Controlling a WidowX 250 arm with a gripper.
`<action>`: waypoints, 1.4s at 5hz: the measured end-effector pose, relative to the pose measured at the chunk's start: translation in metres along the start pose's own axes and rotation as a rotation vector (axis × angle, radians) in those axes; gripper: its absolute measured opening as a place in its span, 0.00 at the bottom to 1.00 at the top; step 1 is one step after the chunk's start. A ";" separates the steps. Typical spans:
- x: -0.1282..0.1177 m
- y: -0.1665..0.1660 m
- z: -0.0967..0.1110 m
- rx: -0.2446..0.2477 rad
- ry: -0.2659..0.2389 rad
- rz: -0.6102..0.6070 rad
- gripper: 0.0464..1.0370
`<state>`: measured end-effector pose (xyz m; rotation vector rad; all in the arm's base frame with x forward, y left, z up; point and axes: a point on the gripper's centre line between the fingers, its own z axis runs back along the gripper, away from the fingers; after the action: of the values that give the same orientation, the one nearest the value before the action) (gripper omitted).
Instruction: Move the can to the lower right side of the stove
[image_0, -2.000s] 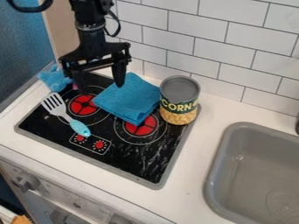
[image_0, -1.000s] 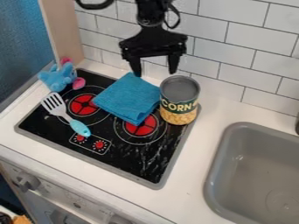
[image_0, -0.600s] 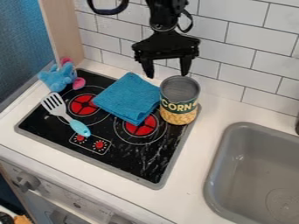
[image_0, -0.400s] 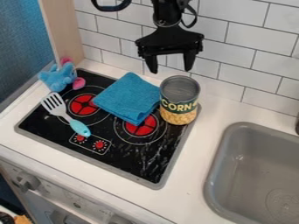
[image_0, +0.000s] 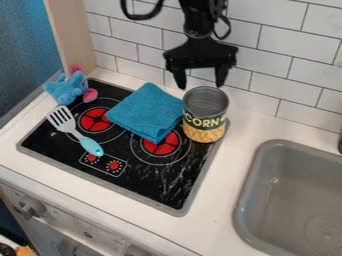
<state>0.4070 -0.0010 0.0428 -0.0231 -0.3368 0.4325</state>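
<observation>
The black 2-fingered claw (image_0: 200, 86) is hanging near the top of the cylindrical metal can with a green-and-yellow label (image_0: 204, 129), its fingers standing spread apart. The can is standing upright at the far right corner of the flat black stove top (image_0: 157, 185), just right of the folded blue cloth (image_0: 143, 111).

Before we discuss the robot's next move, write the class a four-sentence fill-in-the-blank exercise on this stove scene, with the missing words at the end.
1. In the camera view, the can stands near the stove's upper ____ corner.
2. The spatula lies to the ____ of the folded cloth.
3. The gripper's two fingers are spread ____.
4. The burners' centres are coloured ____.

Missing words: right; left; apart; red
</observation>
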 end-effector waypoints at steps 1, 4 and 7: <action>-0.007 -0.009 -0.016 -0.012 0.047 -0.029 0.96; -0.033 -0.019 -0.010 -0.023 0.219 -0.286 0.96; -0.078 -0.003 -0.011 0.065 0.309 -0.440 0.96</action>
<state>0.3446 -0.0353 0.0083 0.0464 -0.0175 0.0006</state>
